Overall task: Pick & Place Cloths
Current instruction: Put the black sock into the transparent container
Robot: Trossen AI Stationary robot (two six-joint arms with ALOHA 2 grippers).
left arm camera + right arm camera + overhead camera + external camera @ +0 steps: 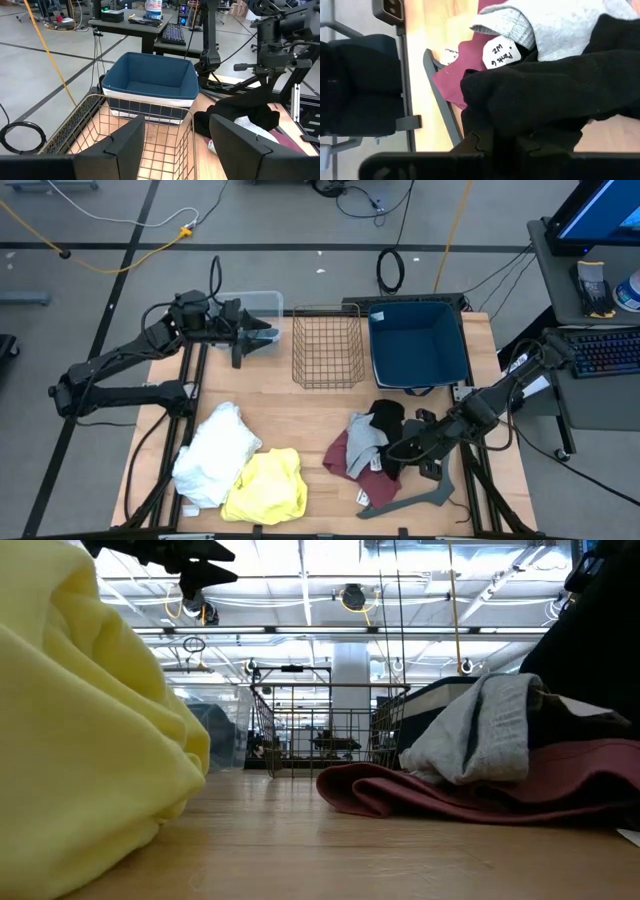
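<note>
The right gripper [397, 451] sits low at the table's right front, its jaws shut and empty just above the black cloth [540, 100] atop the maroon cloth [340, 452] and grey cloth [365, 432]. Limp and light, it will probably drape and drag neighbours; a bunched fold grips best. The left gripper [262, 337] hovers open-jawed, empty, by the wire basket [327, 370].

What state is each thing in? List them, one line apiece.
Left gripper: open, empty, beside the wire basket.
Right gripper: shut, empty, just above the black cloth.
Black cloth: heaped on the other cloths.
Grey cloth: crumpled over the maroon cloth.
Maroon cloth: flat under the pile.
White cloth: crumpled, untouched.
Yellow cloth: crumpled, touching the white one.
Wire basket: upright, empty.
Blue bin: upright, empty.
Hanger: lying flat.
</note>
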